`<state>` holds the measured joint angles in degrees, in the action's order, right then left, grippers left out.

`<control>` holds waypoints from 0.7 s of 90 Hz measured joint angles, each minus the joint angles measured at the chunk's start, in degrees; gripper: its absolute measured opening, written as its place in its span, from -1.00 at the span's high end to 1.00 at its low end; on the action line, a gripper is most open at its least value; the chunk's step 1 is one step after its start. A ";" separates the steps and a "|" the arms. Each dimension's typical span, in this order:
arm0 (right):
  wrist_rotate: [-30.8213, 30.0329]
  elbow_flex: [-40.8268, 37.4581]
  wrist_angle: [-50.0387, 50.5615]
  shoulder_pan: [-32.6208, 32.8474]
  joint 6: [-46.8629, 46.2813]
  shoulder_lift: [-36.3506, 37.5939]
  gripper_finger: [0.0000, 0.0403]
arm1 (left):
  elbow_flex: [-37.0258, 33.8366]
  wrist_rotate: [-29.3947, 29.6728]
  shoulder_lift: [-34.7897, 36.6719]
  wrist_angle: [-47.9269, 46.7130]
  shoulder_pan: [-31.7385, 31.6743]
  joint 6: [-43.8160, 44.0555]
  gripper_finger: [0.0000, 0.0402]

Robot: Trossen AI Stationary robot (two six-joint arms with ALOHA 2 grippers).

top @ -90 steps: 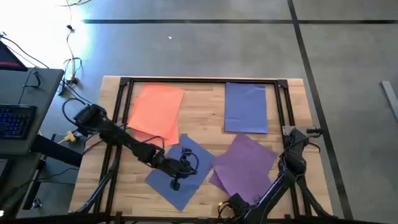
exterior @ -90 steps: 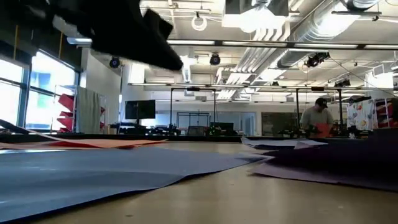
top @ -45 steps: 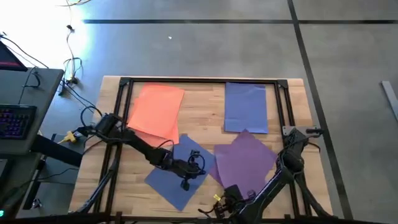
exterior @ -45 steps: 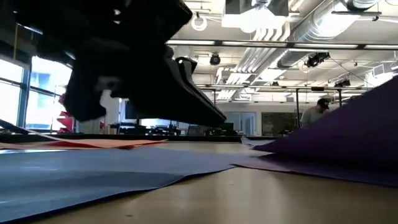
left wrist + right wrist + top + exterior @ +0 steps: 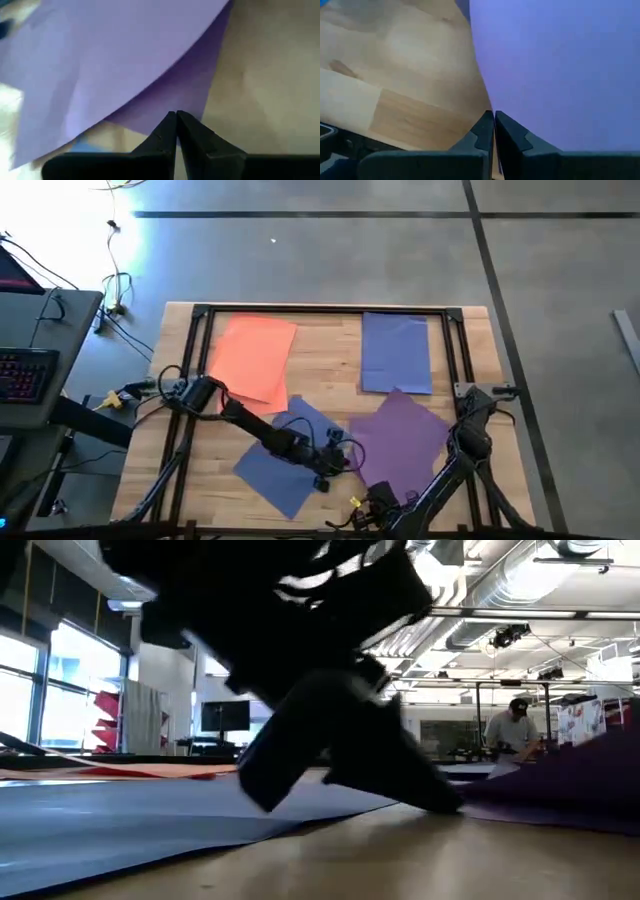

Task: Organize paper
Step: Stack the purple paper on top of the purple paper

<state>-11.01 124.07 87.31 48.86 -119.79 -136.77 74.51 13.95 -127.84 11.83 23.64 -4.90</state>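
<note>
Both pincers have their fingers pressed together. The left gripper [image 5: 325, 468] hangs low over the near middle of the big light wooden table [image 5: 330, 355], at the spot where a tilted blue sheet meets the purple paper, and its wrist view shows its closed tips right at a purple corner; whether that corner is truly pinched cannot be told. The right gripper [image 5: 494, 120] sits at the near edge of the table, its tips closed on the edge of the stack of thin flat purple sheets [image 5: 398, 438], which looks lifted there in the low view. Two more piles lie farther back and well apart: the flat orange sheets [image 5: 250, 358] on the left and the tidy flat blue sheets [image 5: 396, 352] on the right. The loose blue sheet [image 5: 285, 455] lies crooked under the left arm. If both arms pull the purple paper different ways, it could tear or crease. If only the top sheet is caught, the ones under it could slide and fan out. The low left arm could also drag the blue sheet along and crumple it.
</note>
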 joint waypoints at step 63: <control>5.14 0.39 -5.87 -5.68 3.49 -0.31 1.00 | 4.84 -7.41 -2.39 2.13 2.03 8.95 1.00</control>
<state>-5.87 124.46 81.43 43.18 -116.29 -137.07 79.35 6.55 -130.23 13.96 25.67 4.05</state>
